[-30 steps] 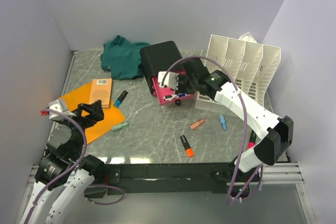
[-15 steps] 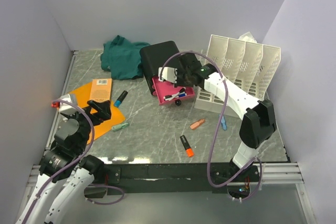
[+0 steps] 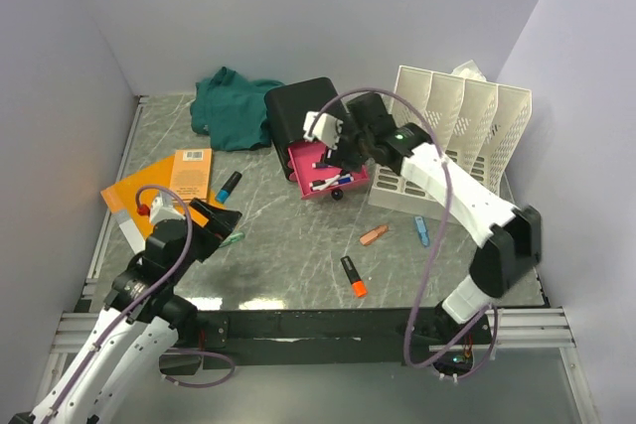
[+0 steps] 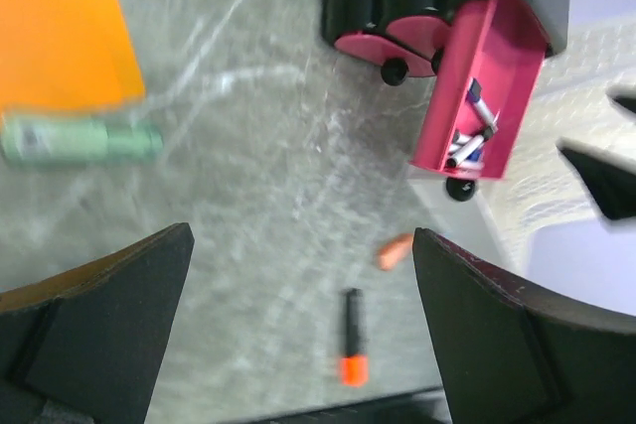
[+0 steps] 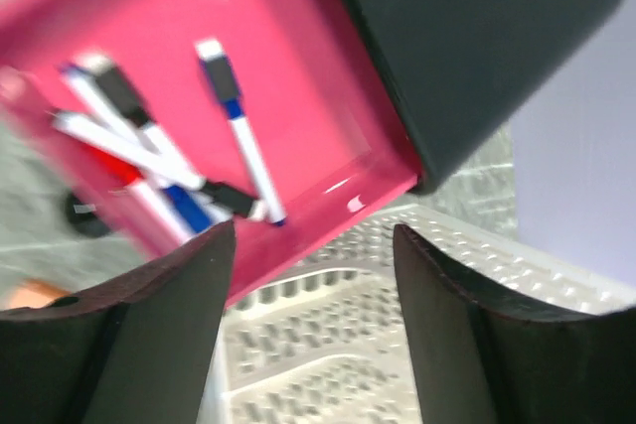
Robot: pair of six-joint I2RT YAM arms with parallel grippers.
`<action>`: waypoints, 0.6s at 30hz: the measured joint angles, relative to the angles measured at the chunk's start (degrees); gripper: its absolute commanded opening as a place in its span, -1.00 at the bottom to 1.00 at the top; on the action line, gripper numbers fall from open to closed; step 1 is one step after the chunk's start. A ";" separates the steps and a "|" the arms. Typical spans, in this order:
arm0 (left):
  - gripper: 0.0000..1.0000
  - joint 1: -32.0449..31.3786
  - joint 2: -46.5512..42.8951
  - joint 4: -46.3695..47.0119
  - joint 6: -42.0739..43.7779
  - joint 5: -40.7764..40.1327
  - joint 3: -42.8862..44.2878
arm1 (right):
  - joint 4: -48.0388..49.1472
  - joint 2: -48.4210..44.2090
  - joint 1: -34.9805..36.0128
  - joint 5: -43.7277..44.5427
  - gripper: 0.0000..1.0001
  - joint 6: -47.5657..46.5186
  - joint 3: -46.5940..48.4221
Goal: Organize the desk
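The desk point(image 3: 288, 245), a grey-green veined slab, fills the floor of the walled cell, with the 2 arm bases on the black rail at its near edge. A white slotted rack point(image 3: 467, 136) stands at the back right. A crumpled green cloth point(image 3: 231, 111) lies at the back left, just beside a black box point(image 3: 303, 111). An orange folder point(image 3: 134, 191) lies flat on the left side with an orange book point(image 3: 189, 171) resting on its far corner. A pink drawer point(image 3: 320, 181) juts out of the box toward the desk's near edge and holds several pens; the right wrist view shows a white pen point(image 5: 238, 131) with a black cap lying across others there. The right gripper point(image 3: 338, 146) hangs just above the drawer, its fingers point(image 5: 149, 335) apart with nothing between them. The left gripper point(image 3: 204, 220) hovers low by the folder's near corner, its fingers point(image 4: 109, 335) spread wide and empty. A green marker point(image 4: 79, 139) lies just beside the folder's edge. A black marker with a blue end point(image 3: 230, 186) lies near the book. In front of the rack lie a salmon marker point(image 3: 374, 235) and a small blue one point(image 3: 422, 231), and nearer the rail a black marker with an orange cap point(image 3: 353, 277).
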 measured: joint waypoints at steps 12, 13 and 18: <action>0.69 0.00 14.95 -11.30 -29.86 -0.28 -2.29 | 3.76 -32.02 -10.34 -22.03 0.79 21.70 -23.82; 0.67 0.04 16.87 -11.37 -30.91 -0.66 -2.29 | 3.76 -32.92 -12.02 -24.00 0.79 22.93 -25.11; 0.60 2.97 29.40 -11.21 -32.44 -1.75 0.33 | 6.23 -35.85 -17.97 -31.76 0.79 26.99 -34.45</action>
